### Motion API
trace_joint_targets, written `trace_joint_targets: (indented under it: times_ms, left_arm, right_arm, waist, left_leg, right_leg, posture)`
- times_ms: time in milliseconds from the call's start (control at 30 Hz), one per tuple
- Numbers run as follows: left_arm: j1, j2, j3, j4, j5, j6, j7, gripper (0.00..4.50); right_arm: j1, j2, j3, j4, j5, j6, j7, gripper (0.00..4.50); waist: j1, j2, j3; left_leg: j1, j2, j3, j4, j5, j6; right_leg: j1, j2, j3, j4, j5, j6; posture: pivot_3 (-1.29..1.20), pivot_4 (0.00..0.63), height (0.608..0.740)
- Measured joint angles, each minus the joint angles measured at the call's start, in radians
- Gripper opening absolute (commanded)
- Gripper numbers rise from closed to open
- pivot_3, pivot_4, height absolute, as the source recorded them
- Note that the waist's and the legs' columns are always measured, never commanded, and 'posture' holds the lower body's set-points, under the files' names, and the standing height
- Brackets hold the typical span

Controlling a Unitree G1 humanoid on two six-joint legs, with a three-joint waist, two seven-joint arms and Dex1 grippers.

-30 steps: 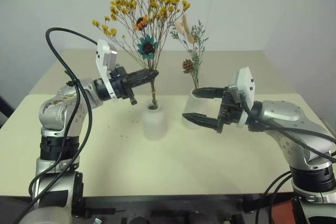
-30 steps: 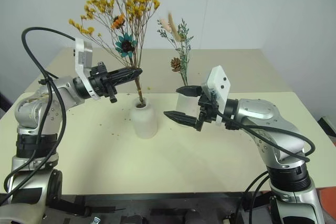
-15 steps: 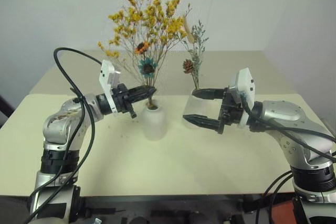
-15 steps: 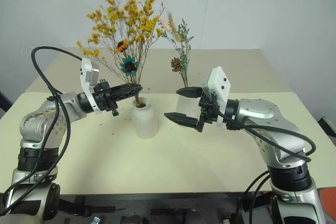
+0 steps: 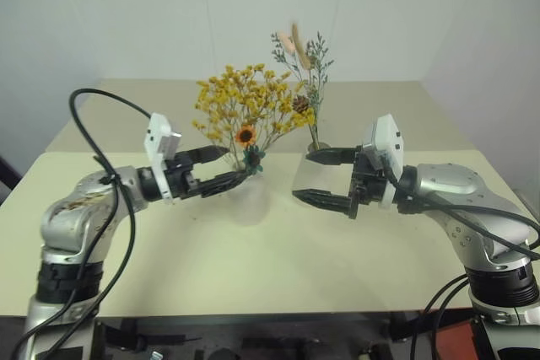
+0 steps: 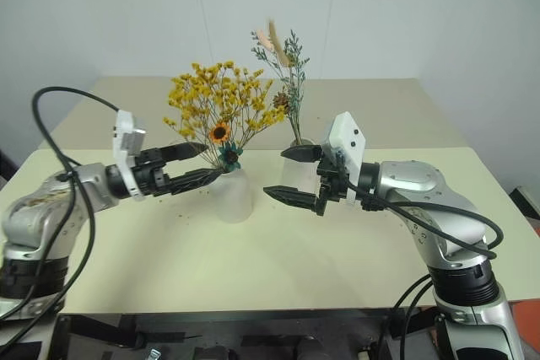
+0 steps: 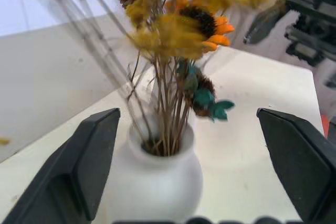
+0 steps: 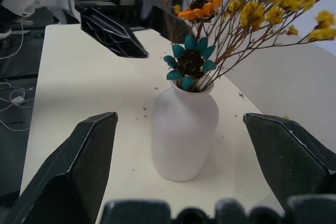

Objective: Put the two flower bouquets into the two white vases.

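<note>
With my left gripper spread wide just beside the short vase at mid-frame, I judged a careless pull-back could snag the stems and tip it. My right gripper stood spread too, flanking the tall vase just right of centre. The yellow bunch sat in the short vase; the slim sprig rose from the tall one.

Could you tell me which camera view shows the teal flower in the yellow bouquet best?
The right wrist view: the teal flower faces the camera, sharp, just above the short vase's mouth. The left wrist view shows it side-on behind stems. In the eye views it is a small spot beside the left gripper.
</note>
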Motion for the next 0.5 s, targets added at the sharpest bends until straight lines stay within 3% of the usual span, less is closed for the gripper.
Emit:
trace_joint_targets:
  times_ms: [333,500]
  left_arm:
    - [0.215,0.123,0.091,-0.098,-0.044,0.004,-0.085,4.49]
    - [0.267,0.132,0.09,-0.139,-0.047,-0.04,-0.149,4.49]
  right_arm:
    - [0.046,-0.046,-0.005,0.004,-0.003,0.0,0.013,4.5]
    - [0.112,-0.093,-0.032,0.003,-0.008,-0.002,0.024,4.5]
  waist:
    - [0.003,0.0,0.0]
    - [0.007,0.0,0.0]
  left_leg:
    - [0.0,0.0,0.001,0.0,0.0,0.0]
    - [0.001,0.0,0.001,0.0,0.0,0.0]
  right_leg:
    - [0.0,0.0,0.0,-0.001,0.0,0.0]
    - [0.001,0.0,0.0,-0.001,0.0,0.0]
  posture:
    - [0.0,0.15,0.74]
    - [0.0,0.15,0.74]
